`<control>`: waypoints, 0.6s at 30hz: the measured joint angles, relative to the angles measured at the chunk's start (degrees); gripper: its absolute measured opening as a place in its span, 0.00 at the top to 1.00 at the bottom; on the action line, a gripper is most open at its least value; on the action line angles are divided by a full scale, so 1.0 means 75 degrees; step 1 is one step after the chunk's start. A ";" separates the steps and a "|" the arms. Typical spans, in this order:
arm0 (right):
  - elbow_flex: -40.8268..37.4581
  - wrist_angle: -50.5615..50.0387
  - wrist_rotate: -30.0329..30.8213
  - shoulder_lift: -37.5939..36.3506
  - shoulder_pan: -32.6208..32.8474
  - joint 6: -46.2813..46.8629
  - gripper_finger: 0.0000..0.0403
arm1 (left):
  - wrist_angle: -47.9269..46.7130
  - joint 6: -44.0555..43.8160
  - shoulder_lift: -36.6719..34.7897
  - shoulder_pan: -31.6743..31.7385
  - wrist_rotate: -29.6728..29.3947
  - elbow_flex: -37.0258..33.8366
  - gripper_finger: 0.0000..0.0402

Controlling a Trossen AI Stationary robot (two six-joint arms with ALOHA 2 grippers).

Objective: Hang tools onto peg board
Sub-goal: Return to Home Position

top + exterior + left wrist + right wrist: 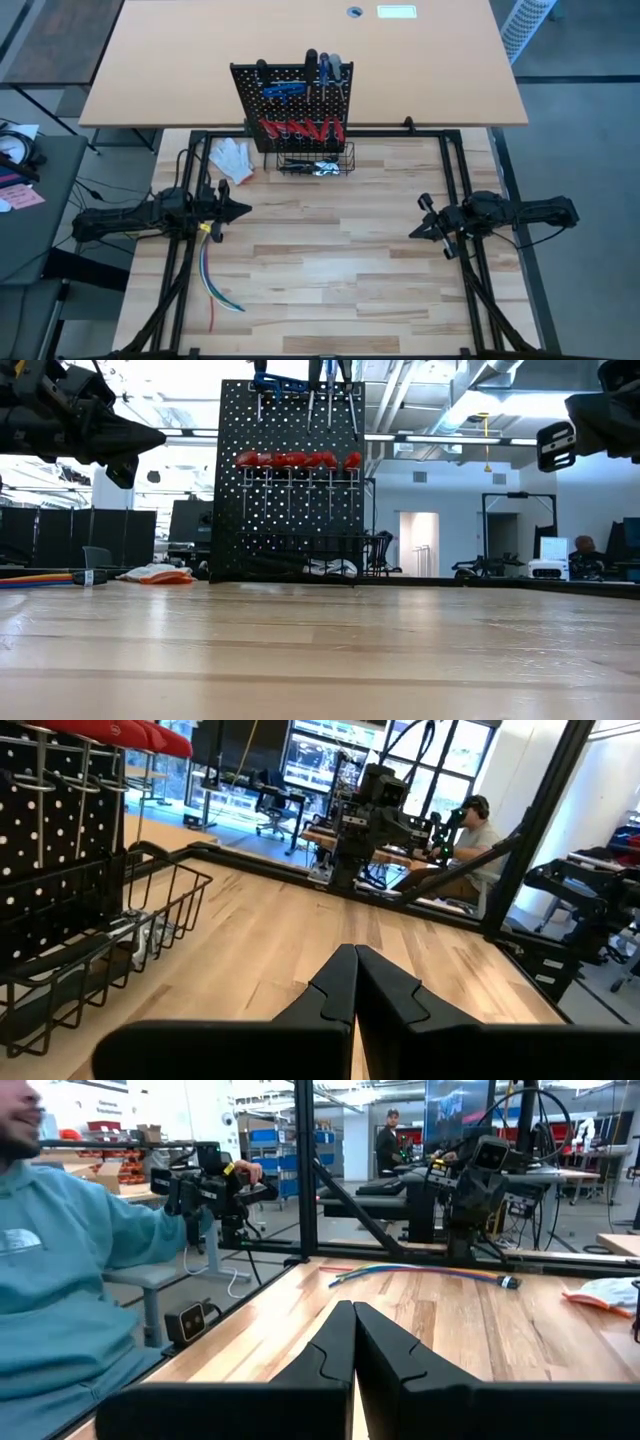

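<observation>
The black peg board (293, 104) stands upright at the table's far edge. A row of red-handled tools (300, 129) hangs in its metal rings, and blue- and black-handled tools (285, 88) hang near its top. A black wire basket (315, 160) at its foot holds small items. My left gripper (243, 210) is shut and empty, held above the table's left side. My right gripper (414, 232) is shut and empty, held above the right side. Both point toward the table's middle.
A white glove (231, 160) lies left of the basket. A bundle of coloured wires (212, 280) lies at the near left. A person in a teal top (70, 1290) sits beyond the table's near edge. Bare wood (330, 260) lies between the arms.
</observation>
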 joint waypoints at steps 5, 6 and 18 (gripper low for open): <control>0.0000 -0.0006 0.0000 -0.0003 0.0000 0.0000 0.97 | 0.0001 0.0000 0.0000 0.0186 0.0000 0.0001 1.00; 0.0000 -0.0006 0.0000 -0.0003 0.0000 0.0000 0.97 | 0.0003 0.0000 0.0000 0.0217 0.0000 0.0000 1.00; 0.0000 -0.0015 -0.0001 -0.0003 0.0000 0.0000 0.97 | -0.0005 0.0000 0.0038 0.0232 0.0003 0.0000 1.00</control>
